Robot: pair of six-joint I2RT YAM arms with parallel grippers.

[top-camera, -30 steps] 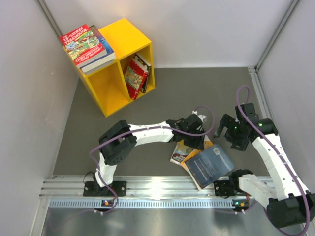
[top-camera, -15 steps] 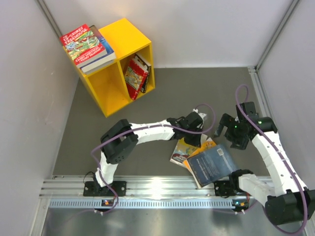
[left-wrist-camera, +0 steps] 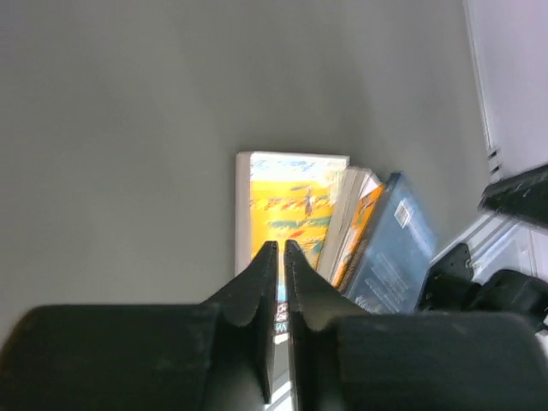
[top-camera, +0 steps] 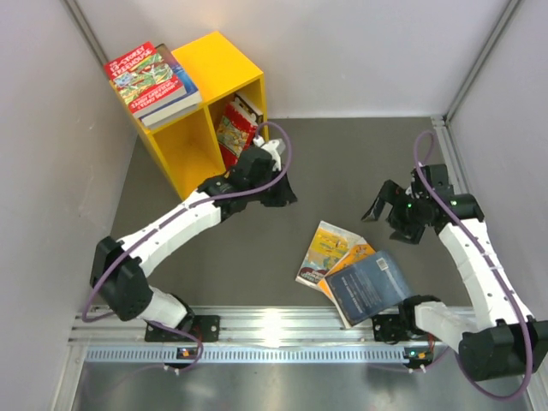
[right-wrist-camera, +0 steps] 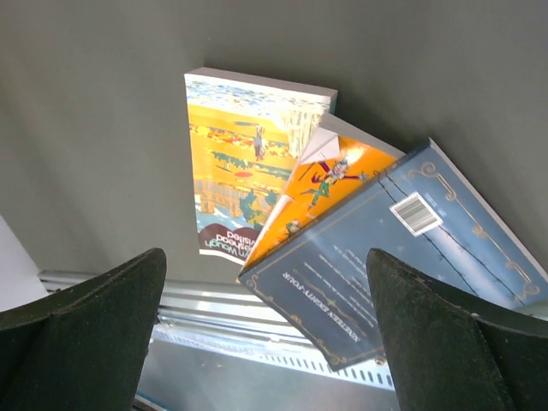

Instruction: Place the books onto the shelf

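Three books lie fanned on the grey floor near the front rail: a yellow one [top-camera: 319, 250], an orange one [top-camera: 351, 256] and a dark blue one [top-camera: 368, 287] on top. The yellow shelf [top-camera: 205, 64] stands at the back left. It has a stack of books [top-camera: 150, 81] on its roof and more books [top-camera: 235, 128] leaning in its right compartment. My left gripper [top-camera: 287, 197] is shut on nothing, just right of the shelf, and faces the floor books [left-wrist-camera: 287, 205]. My right gripper [top-camera: 385, 221] hangs wide open above and right of the floor books [right-wrist-camera: 394, 265].
The shelf's left compartment [top-camera: 184, 154] holds nothing. Grey walls close in the left, back and right sides. A metal rail [top-camera: 282, 330] runs along the front edge, right beside the dark blue book.
My left arm has swung from the floor books up and left to beside the shelf, its jaws closing on nothing. The three floor books stay put. The right gripper has shifted slightly.
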